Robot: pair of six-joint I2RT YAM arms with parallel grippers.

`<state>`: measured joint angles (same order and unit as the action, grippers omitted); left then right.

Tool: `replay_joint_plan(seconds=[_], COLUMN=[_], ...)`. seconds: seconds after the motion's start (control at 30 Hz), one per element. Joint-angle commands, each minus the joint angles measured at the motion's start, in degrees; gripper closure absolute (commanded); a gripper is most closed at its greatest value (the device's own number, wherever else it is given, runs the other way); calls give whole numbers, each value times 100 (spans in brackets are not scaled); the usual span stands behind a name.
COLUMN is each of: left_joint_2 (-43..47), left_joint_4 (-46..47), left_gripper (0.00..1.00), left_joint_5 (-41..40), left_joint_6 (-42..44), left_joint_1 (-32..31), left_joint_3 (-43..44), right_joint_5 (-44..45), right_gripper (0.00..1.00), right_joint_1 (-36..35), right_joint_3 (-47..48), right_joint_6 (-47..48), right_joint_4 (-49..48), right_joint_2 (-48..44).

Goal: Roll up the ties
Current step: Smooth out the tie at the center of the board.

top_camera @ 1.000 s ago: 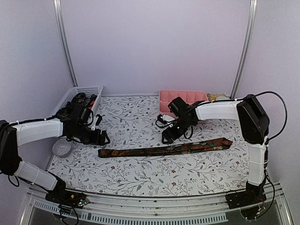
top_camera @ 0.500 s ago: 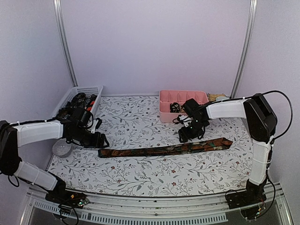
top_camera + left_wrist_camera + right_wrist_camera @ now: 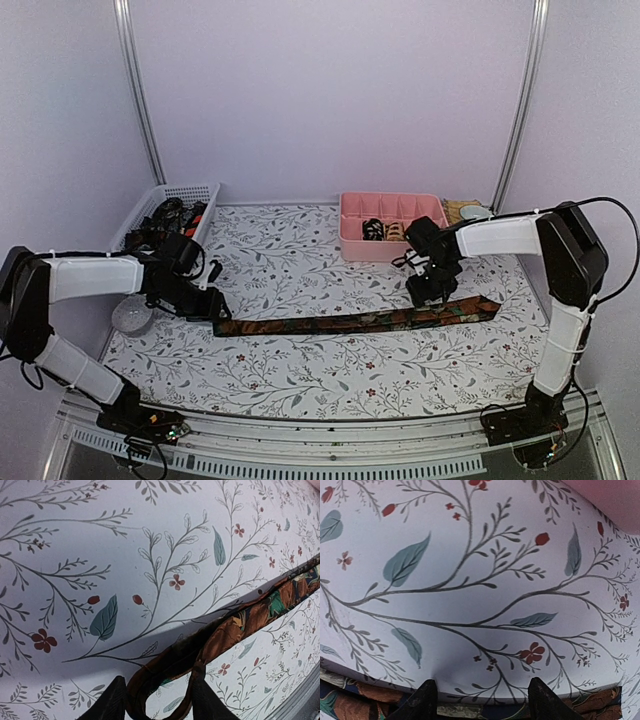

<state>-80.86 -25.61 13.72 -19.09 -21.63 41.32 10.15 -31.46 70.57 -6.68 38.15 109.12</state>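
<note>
Both arms have come down onto the long brown leaf-patterned fabric necktie, stretched across the floral tablecloth. My left gripper is now closing on its narrow end (fabric buckling). The right gripper straddles the wide end, unclenched, so I judge rolling can begin.

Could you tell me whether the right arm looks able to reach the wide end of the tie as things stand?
Probably yes: the right end effector hangs open just above the tie near its wide end, with nothing between them.
</note>
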Motion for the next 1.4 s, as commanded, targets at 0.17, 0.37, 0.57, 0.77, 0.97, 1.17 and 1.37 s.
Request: replay_joint_plan(seconds=[0.17,0.37,0.57,0.77,0.97,1.17,1.37], left_joint_2=[-657,-788,-603,-640,-90,763,1098], left_joint_4=[267,245,-41,-256,-53,381,860], left_gripper=[57,63,56,42,27,7,72], left_joint_5=[11,-61,-606,-1072,-1090,-584,444], left_joint_6=[131,144,65,-1,-207,-462,-848], left_joint_1=[-146,-210,-209,-219,-228,-227,-205], left_joint_3=[414,402,387,410,508,572,64], right_joint_5=[1049,1114,1184,1147,186,-864,-2324], right_gripper=[40,40,40,40,41,43,43], right_joint_1=[540,673,714,718,701,463,108], right_joint_3=[-446,-492,-502,-461,-163,367,552], right_joint_6=[-101,-106,-132,-155,-153,-217,-539], right_joint_4=[267,219,233,228,112,56,-482], right_joint_2=[-436,-410,-356,-364,-794,-1275,-1516])
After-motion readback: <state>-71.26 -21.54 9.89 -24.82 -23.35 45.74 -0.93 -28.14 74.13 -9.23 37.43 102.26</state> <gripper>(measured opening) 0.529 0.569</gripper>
